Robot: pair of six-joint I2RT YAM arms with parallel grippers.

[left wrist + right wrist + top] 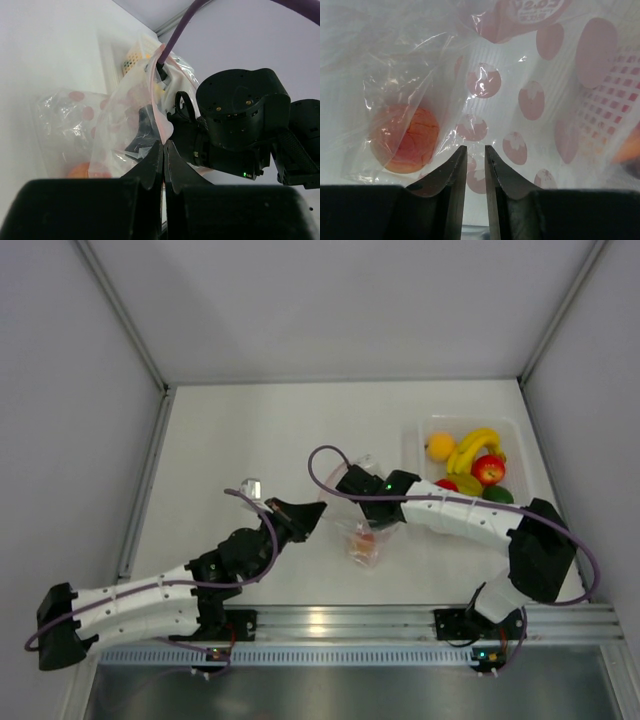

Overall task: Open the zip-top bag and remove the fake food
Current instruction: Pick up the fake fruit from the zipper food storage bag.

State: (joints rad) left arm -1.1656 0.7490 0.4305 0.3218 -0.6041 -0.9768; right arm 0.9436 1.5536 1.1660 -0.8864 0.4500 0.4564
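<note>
Left fingers (148,171) pinch the zip-top bag (119,116); peach (406,139) inside.

Tray (425,430) and its near fake food (497,494) partly behind the right arm (460,510).

Free tabletop (285,430) behind zip-top bag (362,540)

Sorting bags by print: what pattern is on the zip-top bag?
Clear bag with pink-red dots; shows best in the right wrist view.
</note>
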